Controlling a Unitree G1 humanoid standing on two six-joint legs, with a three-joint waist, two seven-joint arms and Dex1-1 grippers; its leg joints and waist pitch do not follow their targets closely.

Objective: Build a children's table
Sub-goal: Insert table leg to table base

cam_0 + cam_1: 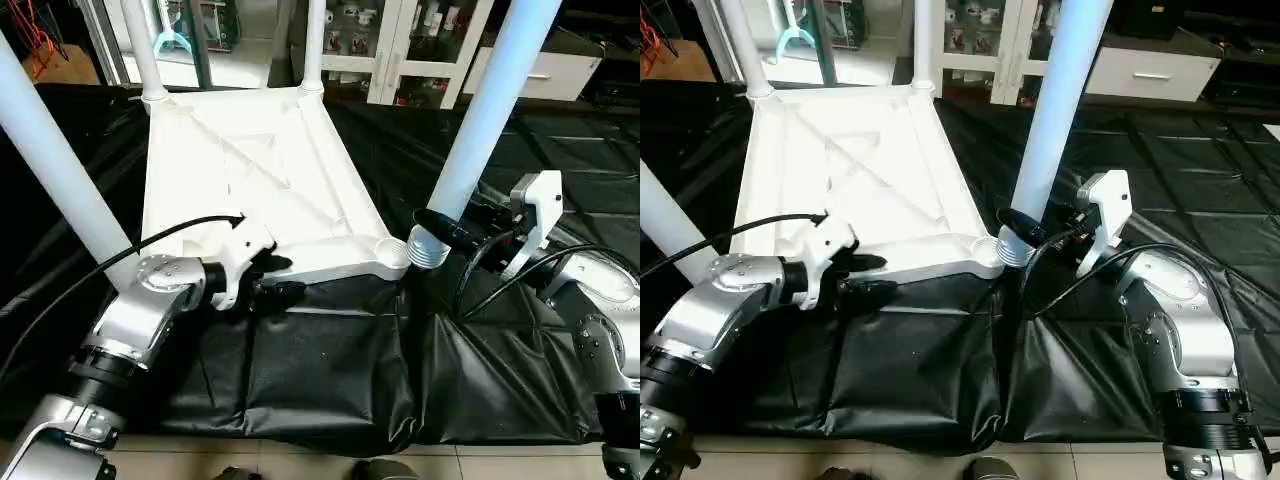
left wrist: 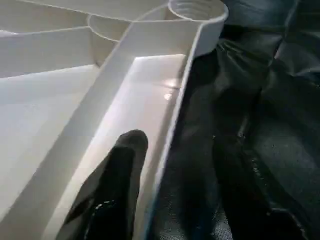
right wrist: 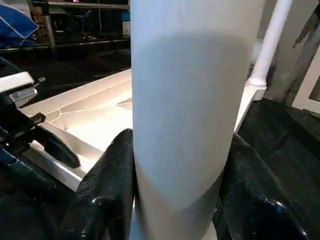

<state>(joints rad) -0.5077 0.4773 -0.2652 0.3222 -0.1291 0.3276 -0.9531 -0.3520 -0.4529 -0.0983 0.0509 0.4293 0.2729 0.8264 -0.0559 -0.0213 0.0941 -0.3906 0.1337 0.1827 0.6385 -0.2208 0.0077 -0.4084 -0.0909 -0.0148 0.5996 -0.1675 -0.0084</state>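
Observation:
The white table top [image 1: 250, 150] lies upside down on black cloth, ribs facing up. Three white legs stand in its sockets: far left [image 1: 143, 50], far right [image 1: 314, 45] and near left [image 1: 50, 160]. The near right socket [image 1: 390, 250] holds no leg. My right gripper [image 1: 442, 224] is shut on the fourth leg [image 1: 490, 100], gripping low on the tube; its ribbed end [image 1: 425, 250] hangs tilted just beside that socket. My left gripper [image 1: 275, 277] sits at the top's near rim [image 2: 172, 125], one finger [image 2: 125, 160] inside and the other outside, with a gap to the rim.
Black cloth [image 1: 330, 370] covers the work surface and drops off at its near edge. A white glass-door cabinet [image 1: 400, 40] and a white drawer unit [image 1: 540, 70] stand behind. A black cable [image 1: 170, 235] runs across the top's near left part to my left wrist.

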